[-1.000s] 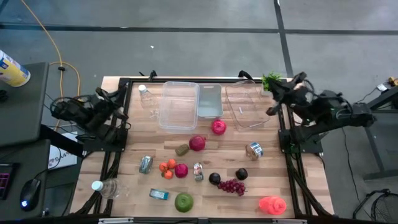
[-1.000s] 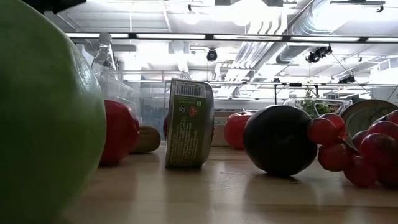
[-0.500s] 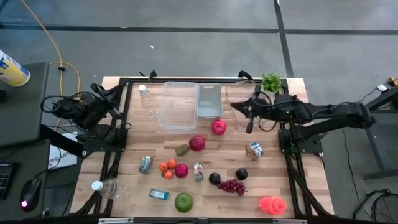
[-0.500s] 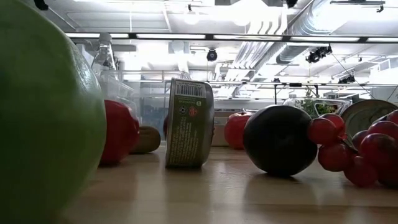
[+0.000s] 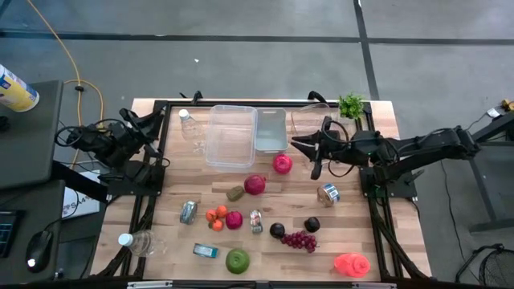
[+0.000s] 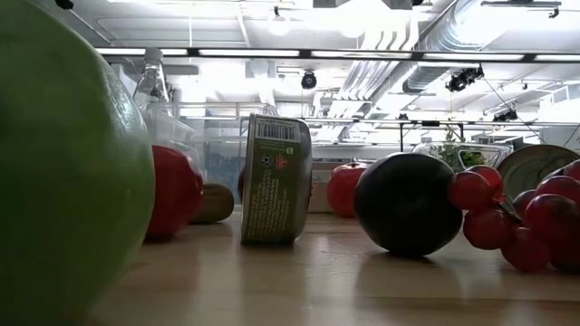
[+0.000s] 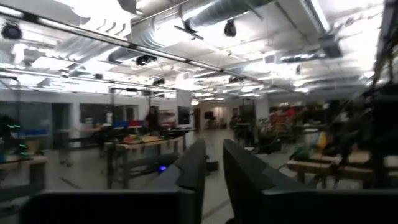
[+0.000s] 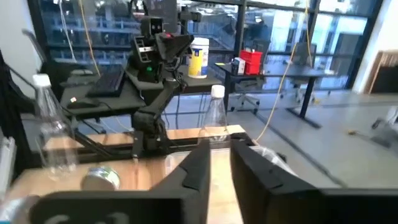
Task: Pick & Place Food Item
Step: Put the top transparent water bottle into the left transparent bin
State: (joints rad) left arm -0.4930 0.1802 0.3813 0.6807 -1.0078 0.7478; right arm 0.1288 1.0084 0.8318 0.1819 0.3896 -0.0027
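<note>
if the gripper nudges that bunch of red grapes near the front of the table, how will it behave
The grapes are a loose cluster of small round berries, so the bunch would probably flex and shift rather than slide as one stiff piece. Single berries look smooth and might slip or pop off and roll. The dark plum lies right beside them and could get bumped.

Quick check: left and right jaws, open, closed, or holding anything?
Left gripper: parked at the table's left edge, jaws slightly apart, holding nothing.
Right gripper: out over the table, jaws slightly apart, holding nothing.

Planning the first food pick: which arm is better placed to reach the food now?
Right. The right gripper hangs over the table beside the pink fruit; the left gripper sits at the table's left edge.
</note>
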